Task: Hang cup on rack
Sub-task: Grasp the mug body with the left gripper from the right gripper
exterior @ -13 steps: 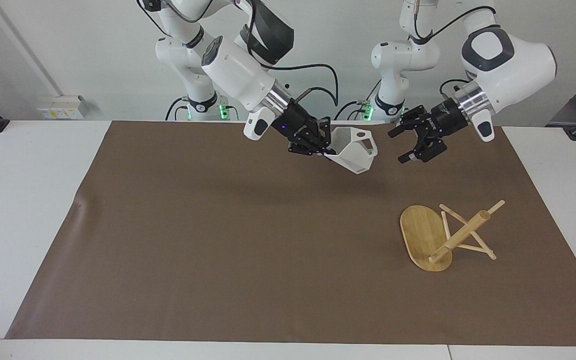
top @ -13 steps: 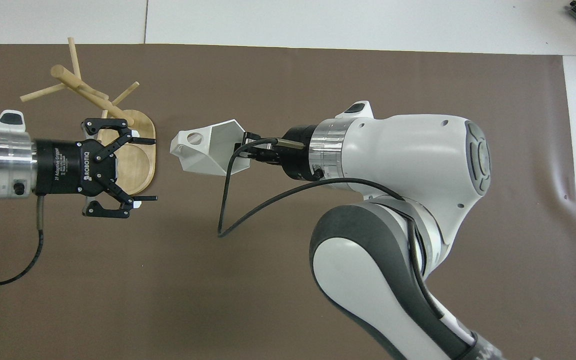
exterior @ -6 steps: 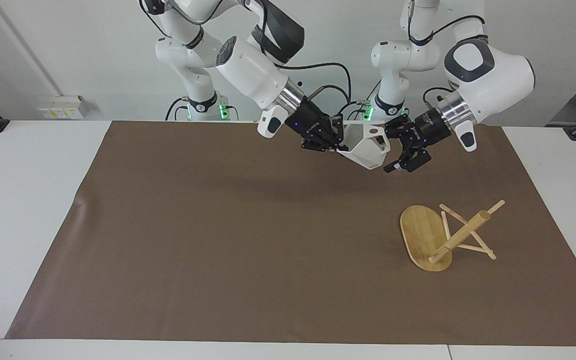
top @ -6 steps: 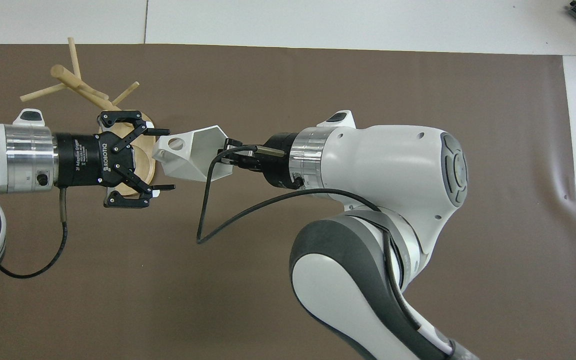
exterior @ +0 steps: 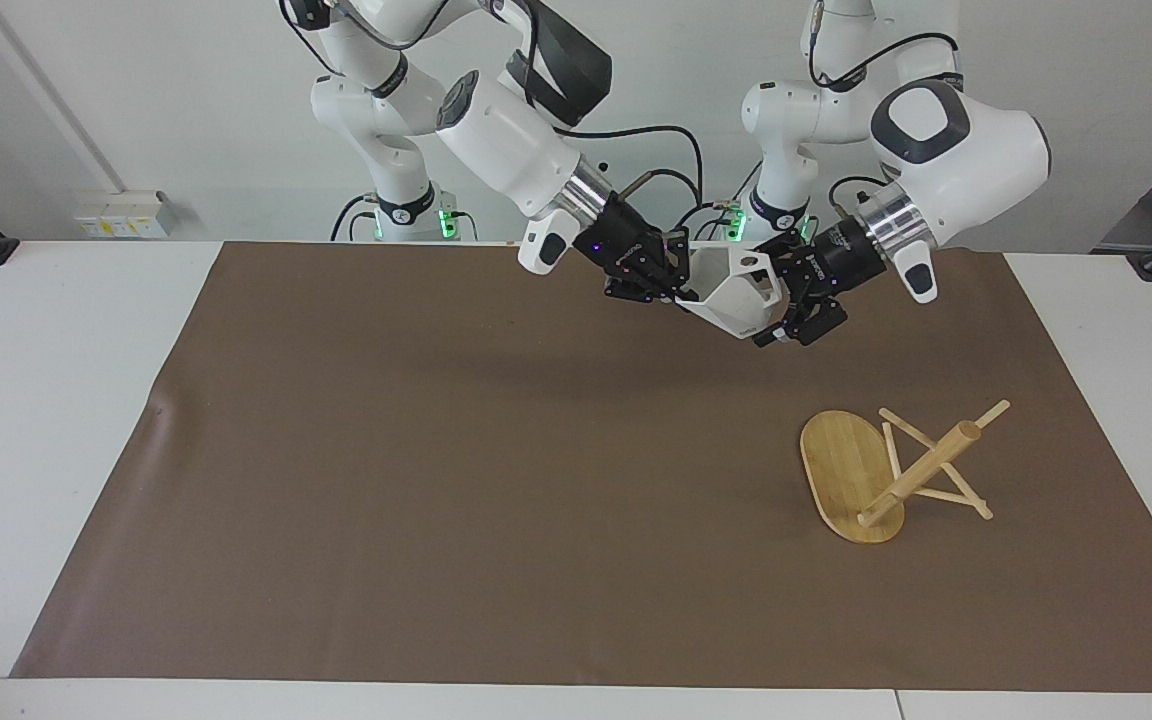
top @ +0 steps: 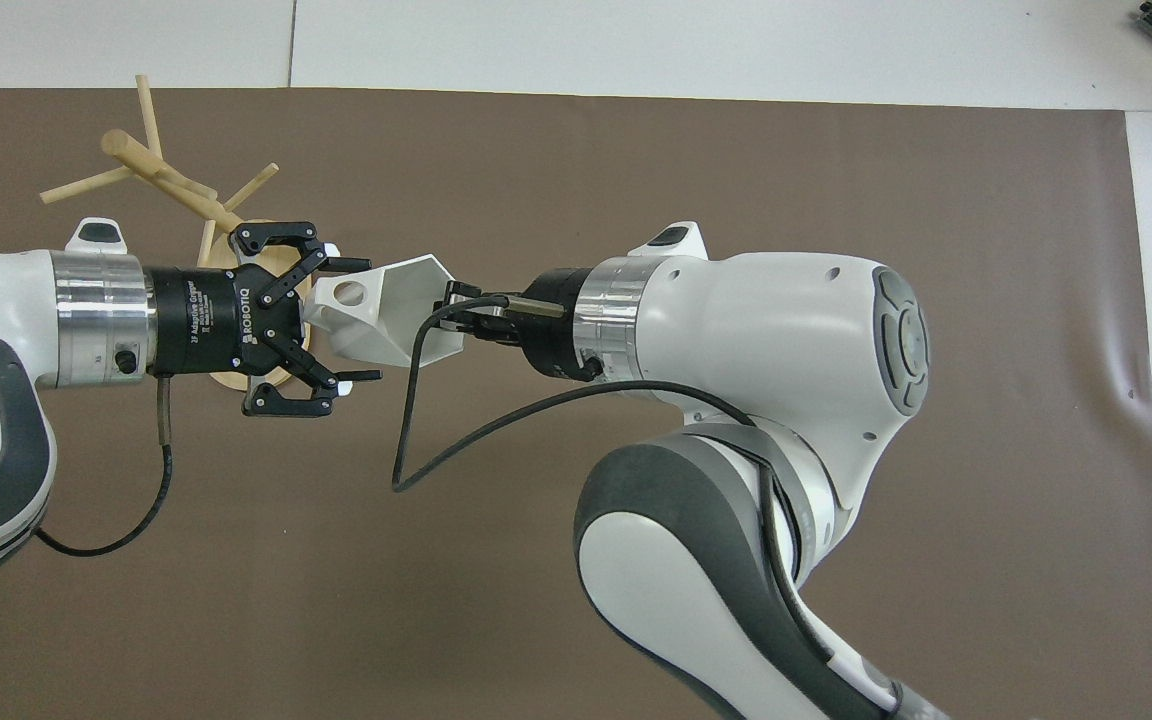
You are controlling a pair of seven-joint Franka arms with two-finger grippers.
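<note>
The white faceted cup (exterior: 736, 292) (top: 386, 312) hangs in the air over the mat, tipped on its side. My right gripper (exterior: 676, 293) (top: 456, 315) is shut on its rim. The cup's pierced handle end points at my left gripper (exterior: 776, 303) (top: 366, 320), whose open fingers stand on either side of that end. I cannot tell whether they touch it. The bamboo rack (exterior: 921, 468) (top: 151, 165) stands upright on the mat toward the left arm's end, farther from the robots than the cup. Its oval base (exterior: 841, 465) lies flat.
A brown mat (exterior: 436, 450) covers most of the white table (exterior: 56, 400). A black cable (top: 416, 420) loops down from the right wrist.
The right gripper has carried the cup toward the left arm's end. The left gripper has come in to meet it, and its open fingers now straddle the handle end.
</note>
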